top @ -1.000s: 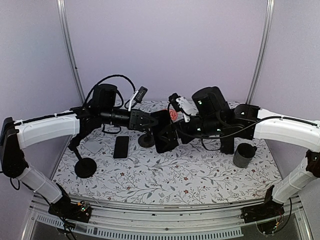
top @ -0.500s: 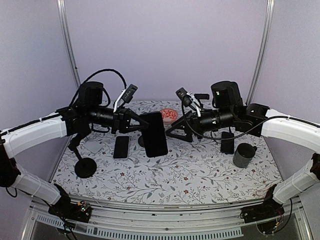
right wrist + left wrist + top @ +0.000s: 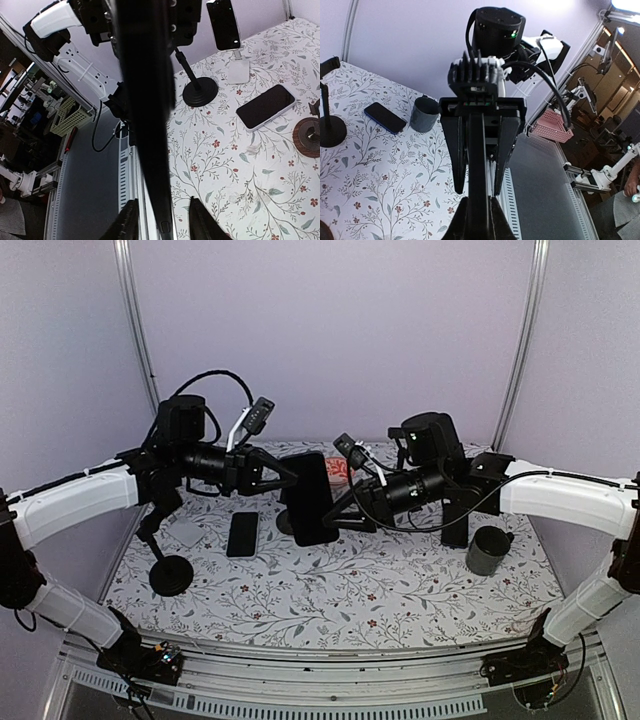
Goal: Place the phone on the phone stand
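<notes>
A black phone (image 3: 310,498) hangs upright in mid-air over the table's middle. My left gripper (image 3: 284,483) is shut on its left edge; the left wrist view has the phone (image 3: 479,165) edge-on, clamped at my left gripper (image 3: 479,220). My right gripper (image 3: 342,508) reaches in from the right, its fingers (image 3: 454,150) on either side of the phone. In the right wrist view the phone (image 3: 150,125) runs between the tips of my right gripper (image 3: 162,222), with a gap on both sides. A black round-based phone stand (image 3: 170,575) stands at the left.
A second phone (image 3: 242,533) lies flat left of centre, beside a white stand base (image 3: 185,532). A brown round stand base (image 3: 309,136) sits under the held phone. On the right are a grey cup (image 3: 488,550) and another flat phone (image 3: 455,527). A red bowl (image 3: 338,468) is behind.
My right gripper drew back with its jaws wide, then came in again and narrowed them around the phone. My left gripper kept its hold and shifted the phone slightly.
</notes>
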